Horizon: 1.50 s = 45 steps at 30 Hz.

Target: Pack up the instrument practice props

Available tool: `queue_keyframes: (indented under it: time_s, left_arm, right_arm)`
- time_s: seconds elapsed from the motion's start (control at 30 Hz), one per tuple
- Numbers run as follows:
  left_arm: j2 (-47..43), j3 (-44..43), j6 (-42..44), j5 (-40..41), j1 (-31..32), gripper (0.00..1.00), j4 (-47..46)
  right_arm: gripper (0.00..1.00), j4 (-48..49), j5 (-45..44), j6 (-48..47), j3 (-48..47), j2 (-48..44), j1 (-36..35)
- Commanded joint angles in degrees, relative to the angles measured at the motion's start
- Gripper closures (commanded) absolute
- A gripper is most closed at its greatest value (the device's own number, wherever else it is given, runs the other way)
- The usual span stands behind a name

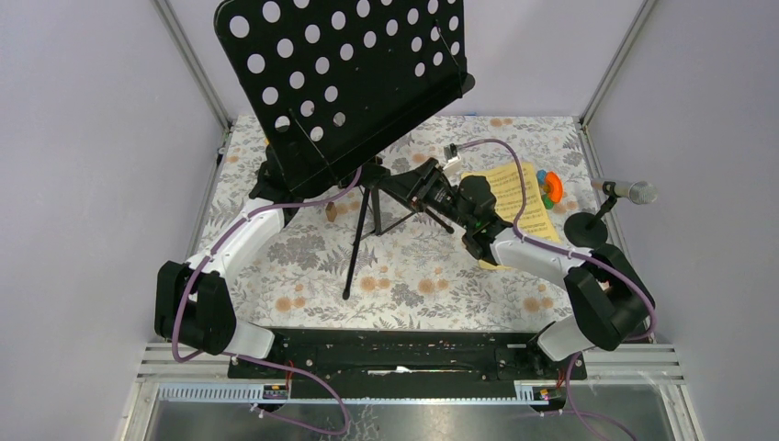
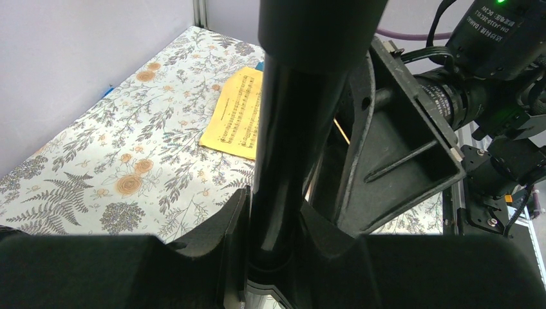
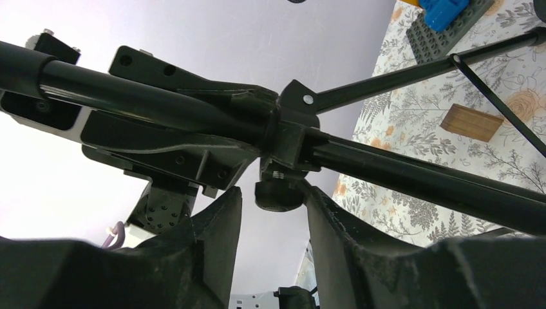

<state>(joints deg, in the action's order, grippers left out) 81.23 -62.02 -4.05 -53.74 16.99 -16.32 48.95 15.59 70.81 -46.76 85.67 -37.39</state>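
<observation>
Floral tablecloth [image 1: 413, 276], lilac walls. The black perforated music rack [image 1: 340, 73] stands on its tripod legs [image 1: 354, 248] at centre-rear. Your left gripper [image 2: 273, 201] is clamped on the stand pole [image 2: 290, 96] below the rack. Your right gripper [image 3: 272, 196] sits partly open astride the small knob [image 3: 278, 193] under the tripod hub. A gap shows on one side, so there is no grip. The yellow sheet music [image 1: 519, 197] lies flat to the right, just beside the orange-green-blue toy [image 1: 549, 188]. The silver microphone [image 1: 629, 191] rests on a disc-based post [image 1: 588, 228] near the right edge. A small wooden block [image 1: 329, 211] lies by the legs.
</observation>
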Motion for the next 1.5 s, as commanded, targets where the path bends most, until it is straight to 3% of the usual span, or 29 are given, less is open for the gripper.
queue_keyframes:
  time_s: [0.0, 0.13, 0.4, 0.67, 0.83, 1.0, 1.27, 1.47]
  left_arm:
    - [0.1, -2.6, -3.4, 1.9, -1.4, 1.0, 0.6]
    - [-0.1, -2.6, -3.4, 1.9, -1.5, 1.0, 0.6]
    - [-0.1, -2.4, -3.9, 1.5, -1.7, 1.0, 0.0]
    - [0.3, -2.5, -4.3, 1.5, -1.8, 1.0, -0.2]
    - [0.4, -2.4, -4.4, 1.5, -1.8, 1.0, -0.3]
    - [0.6, -2.6, -4.5, 1.4, -2.0, 1.0, -0.3]
    - [0.7, -2.5, -4.9, 1.1, -2.4, 1.0, -0.7]
    - [0.8, -2.5, -5.5, 0.8, -2.7, 1.0, -1.2]
  right_arm:
    - [0.52, 0.9, -0.5, -1.4, -2.6, 1.0, 0.4]
    - [0.49, 1.2, 0.1, -1.1, -3.0, 1.9, 0.4]
    - [0.8, 0.8, 0.8, -4.0, -2.9, 1.9, 0.4]
    - [0.91, -4.1, -0.1, -21.3, -5.3, -0.1, 0.1]
    - [0.94, -7.8, -7.4, -45.4, -5.6, -3.4, -3.5]
    - [1.0, -13.0, -16.9, -74.8, -7.4, -4.3, -11.7]
    - [1.0, -22.6, -29.6, -100.8, -12.4, -1.6, -18.2]
    - [1.0, -24.6, -40.2, -133.2, -11.0, 1.0, -24.0]
